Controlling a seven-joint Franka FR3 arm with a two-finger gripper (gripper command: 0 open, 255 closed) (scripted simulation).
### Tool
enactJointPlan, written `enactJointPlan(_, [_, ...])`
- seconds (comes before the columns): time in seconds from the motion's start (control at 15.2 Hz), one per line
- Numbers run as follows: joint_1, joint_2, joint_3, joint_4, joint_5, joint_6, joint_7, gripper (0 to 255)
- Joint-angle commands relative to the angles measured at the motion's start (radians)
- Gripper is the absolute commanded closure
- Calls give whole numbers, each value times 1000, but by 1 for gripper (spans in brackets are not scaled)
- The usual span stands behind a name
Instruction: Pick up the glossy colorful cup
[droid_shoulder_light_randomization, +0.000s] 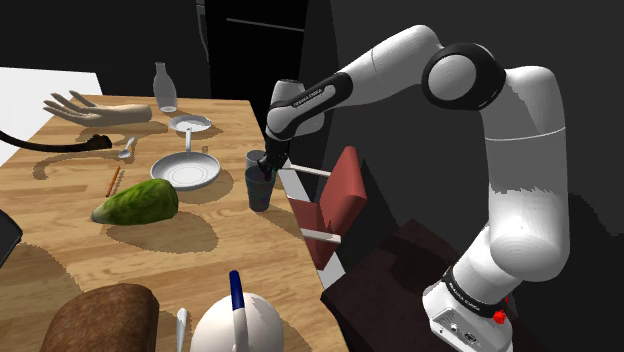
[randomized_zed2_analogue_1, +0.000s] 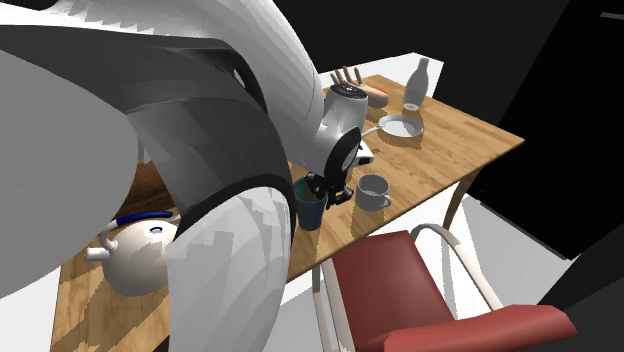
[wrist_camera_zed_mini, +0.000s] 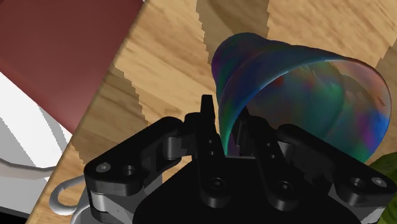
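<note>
Shoulder view: the black two-finger gripper (droid_shoulder_light_randomization: 264, 166) reaches into the glossy iridescent cup (droid_shoulder_light_randomization: 259, 192) near the wooden table (droid_shoulder_light_randomization: 60, 190) edge. Second exterior view: a grey mug (randomized_zed2_analogue_1: 373, 190) stands beside it. Wrist view: fingers (wrist_camera_zed_mini: 207, 119) pinch its rim, nearly closed

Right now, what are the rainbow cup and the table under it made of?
The glossy rainbow-coloured cup looks like shiny glass or plastic: swirling colours, bright sheen, perhaps slightly see-through. The brown wooden table looks like plain wood: grain lines show, no shine.
</note>
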Motion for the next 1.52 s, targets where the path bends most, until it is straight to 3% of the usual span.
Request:
enactJointPlan(0.0, [0, 1, 0, 0, 0, 0, 0, 255])
enactJointPlan(0.4, [0, -1, 0, 0, 0, 0, 0, 255])
enactJointPlan(1.45, [-4, -119, 3, 33, 2, -152, 13, 255])
